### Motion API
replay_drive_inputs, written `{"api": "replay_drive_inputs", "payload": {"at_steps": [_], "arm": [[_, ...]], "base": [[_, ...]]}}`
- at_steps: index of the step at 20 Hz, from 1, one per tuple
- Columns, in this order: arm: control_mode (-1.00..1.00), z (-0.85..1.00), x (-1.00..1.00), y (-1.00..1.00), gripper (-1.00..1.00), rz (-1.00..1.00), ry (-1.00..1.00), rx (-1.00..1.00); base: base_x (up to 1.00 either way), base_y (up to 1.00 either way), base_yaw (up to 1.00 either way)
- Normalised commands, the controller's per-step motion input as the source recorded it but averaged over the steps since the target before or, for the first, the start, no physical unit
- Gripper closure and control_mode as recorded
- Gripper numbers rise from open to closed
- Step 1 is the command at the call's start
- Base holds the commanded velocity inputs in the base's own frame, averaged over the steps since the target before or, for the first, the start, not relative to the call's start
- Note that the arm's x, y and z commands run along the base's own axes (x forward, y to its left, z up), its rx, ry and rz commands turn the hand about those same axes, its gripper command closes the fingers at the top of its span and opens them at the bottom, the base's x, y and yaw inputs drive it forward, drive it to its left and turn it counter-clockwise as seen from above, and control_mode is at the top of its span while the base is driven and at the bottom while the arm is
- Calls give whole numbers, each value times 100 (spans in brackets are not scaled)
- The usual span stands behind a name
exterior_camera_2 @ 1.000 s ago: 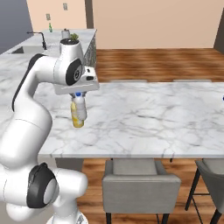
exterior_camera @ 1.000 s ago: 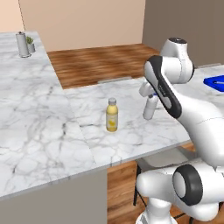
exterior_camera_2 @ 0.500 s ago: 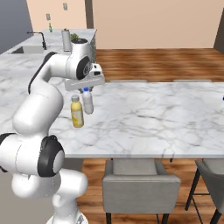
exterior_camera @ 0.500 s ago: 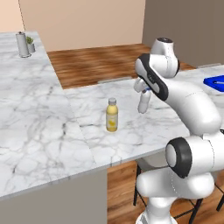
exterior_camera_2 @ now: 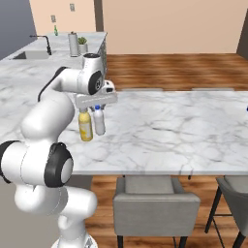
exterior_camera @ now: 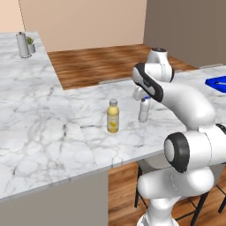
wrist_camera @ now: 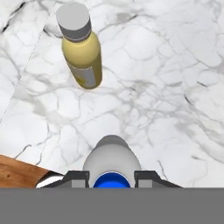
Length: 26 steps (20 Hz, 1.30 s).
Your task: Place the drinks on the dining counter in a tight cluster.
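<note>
Left base view: yellow juice bottle (exterior_camera: 113,116), pale cap, upright on the marble counter (exterior_camera: 39,128); clear bottle (exterior_camera: 144,110) near it at 3 o'clock.

Right base view: clear bottle (exterior_camera_2: 99,120) just beside the juice bottle.

Hand view: fingers (wrist_camera: 76,178) pinch the clear bottle's blue-capped neck; juice bottle at 11 o'clock.

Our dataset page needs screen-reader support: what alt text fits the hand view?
The gripper is shut on a clear bottle with a blue cap, seen from above. A yellow juice bottle stands apart on the white marble counter.
</note>
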Motion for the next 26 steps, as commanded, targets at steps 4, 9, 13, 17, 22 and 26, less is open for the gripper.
{"api": "replay_drive_inputs", "payload": {"at_steps": [4,9,13,17,22,26], "arm": [[-100,-48,7,0,100,0,1,0],[-100,-7,40,0,100,0,0,0],[-100,-9,48,5,100,0,0,0],[-100,-15,31,3,100,0,0,0],[-100,-19,25,8,100,1,0,0],[-100,-15,24,4,100,9,0,0]], "base": [[0,0,0],[0,0,0],[0,0,0],[0,0,0],[0,0,0],[0,0,0]]}}
